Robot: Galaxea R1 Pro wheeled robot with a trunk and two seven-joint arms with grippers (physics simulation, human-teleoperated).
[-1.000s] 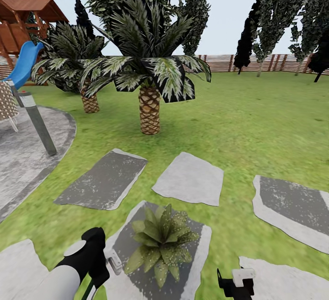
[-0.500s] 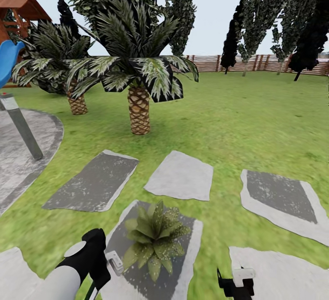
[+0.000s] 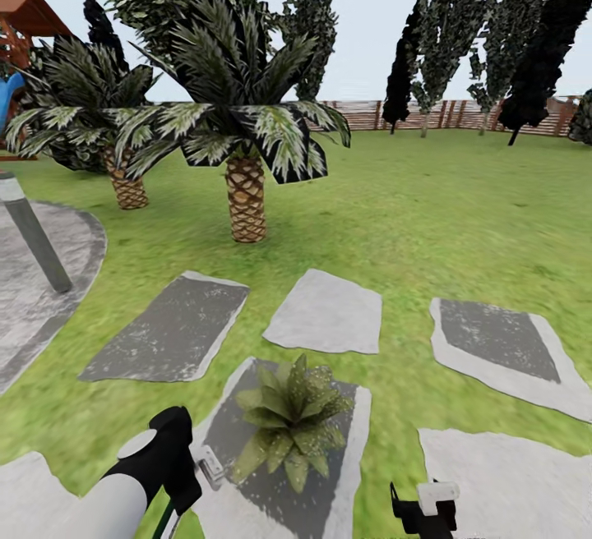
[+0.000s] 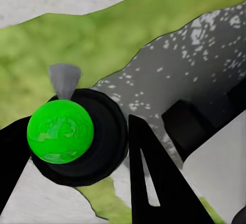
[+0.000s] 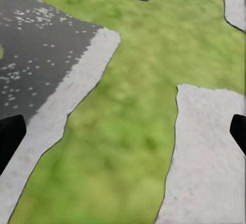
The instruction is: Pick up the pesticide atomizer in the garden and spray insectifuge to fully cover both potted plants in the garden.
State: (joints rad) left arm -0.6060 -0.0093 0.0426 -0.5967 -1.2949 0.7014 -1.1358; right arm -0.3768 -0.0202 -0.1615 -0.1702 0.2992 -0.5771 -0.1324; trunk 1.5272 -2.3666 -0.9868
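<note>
One small potted plant — a low rosette of speckled green leaves — sits on a dark grey stepping slab in the green lawn, just ahead of the robot. The left gripper is clamped around the pesticide atomizer with its round bright-green cap, held just left of the plant. The right gripper hangs over grass with its black fingers spread wide, holding nothing. Two scaly-trunked palms stand beyond.

Open lawn ahead; palms far off left.
</note>
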